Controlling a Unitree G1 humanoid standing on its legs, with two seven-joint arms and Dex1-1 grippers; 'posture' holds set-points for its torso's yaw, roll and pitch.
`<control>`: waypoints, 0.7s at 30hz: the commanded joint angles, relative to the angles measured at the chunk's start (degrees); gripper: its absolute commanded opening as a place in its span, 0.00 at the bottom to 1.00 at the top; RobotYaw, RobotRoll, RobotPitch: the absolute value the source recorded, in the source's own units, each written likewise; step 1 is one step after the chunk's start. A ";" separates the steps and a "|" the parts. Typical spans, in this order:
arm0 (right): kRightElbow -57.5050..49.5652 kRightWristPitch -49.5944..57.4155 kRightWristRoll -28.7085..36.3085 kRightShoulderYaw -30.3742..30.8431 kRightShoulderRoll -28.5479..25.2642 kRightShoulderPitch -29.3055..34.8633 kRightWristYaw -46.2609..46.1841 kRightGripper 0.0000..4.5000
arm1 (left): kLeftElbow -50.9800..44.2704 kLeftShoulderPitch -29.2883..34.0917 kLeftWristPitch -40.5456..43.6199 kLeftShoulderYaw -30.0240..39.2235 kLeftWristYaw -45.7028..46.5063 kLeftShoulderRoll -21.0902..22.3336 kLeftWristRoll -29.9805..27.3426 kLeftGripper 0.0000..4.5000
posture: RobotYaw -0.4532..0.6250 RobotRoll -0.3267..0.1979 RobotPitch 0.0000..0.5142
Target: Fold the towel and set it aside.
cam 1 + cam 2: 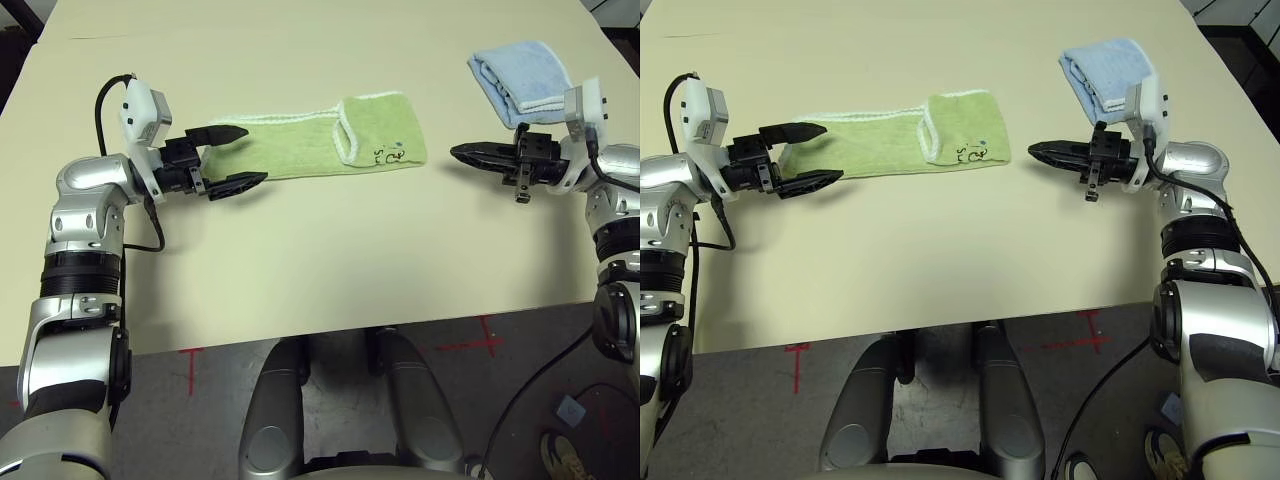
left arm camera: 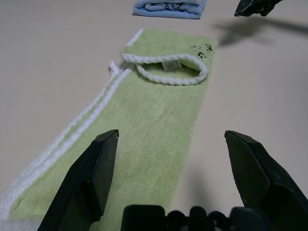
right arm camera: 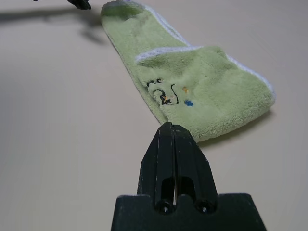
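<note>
Now left fingers (image 1: 232,156) gape level astride the towel (image 1: 320,145); right fingers (image 1: 468,154) clenched empty beside it.

Light green terry towel (image 1: 320,140) with white stitched edging and dark embroidered logo; light blue folded cloth (image 1: 520,75); beige table (image 1: 330,270).

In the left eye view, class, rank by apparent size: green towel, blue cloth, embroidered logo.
1. Green towel, the long strip.
2. Blue cloth, folded, clearly smaller; slightly farther away, though the gap is large.
3. Embroidered logo, tiny.
</note>
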 commanded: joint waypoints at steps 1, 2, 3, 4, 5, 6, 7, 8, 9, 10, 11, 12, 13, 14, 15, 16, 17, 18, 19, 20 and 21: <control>1.10 -1.49 0.59 0.11 0.56 0.36 1.80 0.01 | -0.60 1.16 0.45 0.81 0.73 0.91 -0.44 1.00 | 0.45 0.62 0.62; 1.17 -1.48 0.57 0.21 0.58 0.24 2.30 0.01 | -0.63 0.99 0.72 1.26 1.20 1.19 -0.57 1.00 | 0.46 0.62 0.61; 1.19 -1.50 0.52 0.28 0.60 0.20 2.65 0.01 | -0.63 0.90 0.87 1.55 1.51 1.41 -0.67 1.00 | 0.46 0.62 0.61; 0.89 -1.27 0.64 0.52 0.54 0.25 3.10 0.06 | -0.65 0.60 1.45 2.17 2.15 1.96 -0.89 1.00 | 0.46 0.62 0.60; 0.65 -1.10 0.73 0.68 0.52 0.30 3.38 0.11 | -0.66 0.42 1.85 2.60 2.58 2.37 -1.07 1.00 | 0.46 0.62 0.60; 0.01 -0.86 1.02 1.46 0.31 0.58 3.49 0.17 | -0.91 0.25 3.73 2.83 2.52 3.48 -1.23 1.00 | 0.46 0.62 0.59; -0.65 -0.74 1.36 2.27 0.09 0.87 3.54 0.23 | -1.16 0.08 6.22 3.15 2.20 5.10 -1.47 1.00 | 0.47 0.62 0.59; -1.07 -0.70 1.67 2.90 -0.06 1.07 3.54 0.31 | -1.38 0.03 7.99 3.28 1.93 6.24 -1.68 1.00 | 0.47 0.62 0.59; -1.52 -1.46 1.88 4.00 -0.36 1.32 3.54 0.41 | -1.53 -0.40 11.85 3.65 2.24 8.17 -2.07 1.00 | 0.47 0.62 0.58; -1.77 -2.04 2.06 4.76 -0.56 1.46 3.54 0.48 | -1.67 -0.68 14.44 3.89 2.58 9.39 -2.38 1.00 | 0.47 0.62 0.58; -1.82 -2.74 2.12 5.52 -0.75 1.52 3.54 0.57 | -1.91 -1.05 18.72 3.97 3.05 11.09 -2.89 1.00 | 0.47 0.62 0.58; -1.82 -3.20 2.26 6.11 -0.90 1.55 3.54 0.64 | -2.19 -1.27 21.77 4.00 3.39 12.24 -3.28 1.00 | 0.47 0.62 0.58; -1.66 -3.40 2.36 6.42 -0.96 1.47 3.54 0.73 | -2.60 -1.58 25.34 3.79 3.64 13.38 -3.62 1.00 | 0.48 0.62 0.58; -1.31 -3.29 2.51 6.39 -0.84 1.23 3.54 0.81 | -2.98 -2.28 30.04 3.99 4.02 14.34 -4.65 1.00 | 0.48 0.62 0.58; -1.16 -3.30 2.62 6.49 -0.72 1.06 3.54 0.89 | -3.45 -3.12 37.50 4.03 4.75 15.52 -6.10 1.00 | 0.49 0.62 0.58; -1.20 -3.10 2.83 6.55 -0.57 0.93 3.54 0.98 | -3.74 -3.83 44.67 4.31 6.11 16.23 -7.55 1.00 | 0.49 0.62 0.58; -1.40 -2.76 3.12 6.54 -0.45 0.88 3.54 0.99 | -4.23 -4.08 49.88 4.32 7.11 16.78 -8.42 1.00 | 0.49 0.62 0.58; -1.62 -2.58 3.31 6.62 -0.42 0.85 3.54 0.99 | -4.72 -4.27 53.73 4.47 7.98 16.97 -9.24 1.00 | 0.49 0.62 0.58; -2.00 -2.43 3.52 6.76 -0.45 0.95 3.54 0.99 | -4.87 -5.37 58.98 5.14 9.96 16.68 -10.28 1.00 | 0.49 0.62 0.58; -2.27 -2.33 3.66 6.85 -0.50 1.02 3.54 0.99 | -4.95 -6.58 63.47 5.77 11.86 16.27 -11.16 1.00 | 0.49 0.62 0.59; -2.56 -2.23 3.77 6.90 -0.55 1.10 3.54 0.99 | -5.07 -7.82 68.41 6.10 13.37 15.99 -12.11 1.00 | 0.49 0.62 0.59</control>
